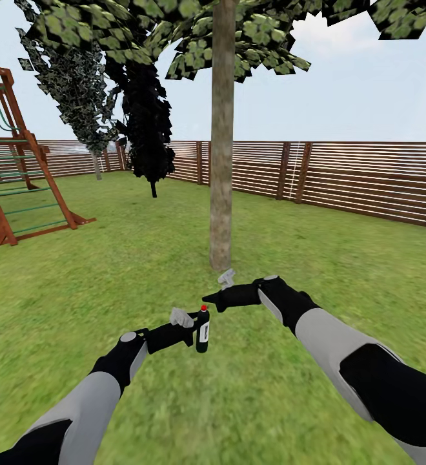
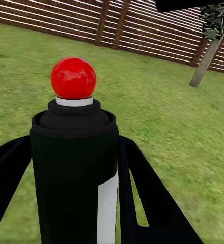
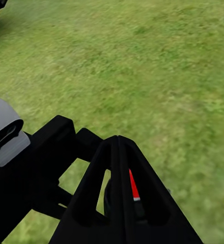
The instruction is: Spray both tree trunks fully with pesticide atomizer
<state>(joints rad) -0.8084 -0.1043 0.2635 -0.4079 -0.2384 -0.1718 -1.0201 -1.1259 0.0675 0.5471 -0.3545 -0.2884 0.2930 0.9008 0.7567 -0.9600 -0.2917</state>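
My left gripper [image 1: 195, 334] is shut on the pesticide atomizer [image 1: 202, 332], a black bottle with a white label and a red top, held upright above the lawn. In the left wrist view the atomizer [image 2: 74, 152] stands between the two black fingers of the left gripper [image 2: 76, 203]. My right gripper [image 1: 208, 299] is shut and empty, its tip just above and beside the red top. Behind the right gripper [image 3: 119, 168], a sliver of that red top [image 3: 134, 185] shows. One tree trunk [image 1: 222, 142], thick and grey-brown, rises straight ahead a short way beyond both grippers.
A brown slat fence [image 1: 342, 174] bounds the lawn behind and to the right. A wooden play tower [image 1: 13, 161] stands at the left. A dark narrow tree [image 1: 147, 129] and a further thin-trunked tree [image 1: 97, 165] stand near the fence. Open grass surrounds the trunk.
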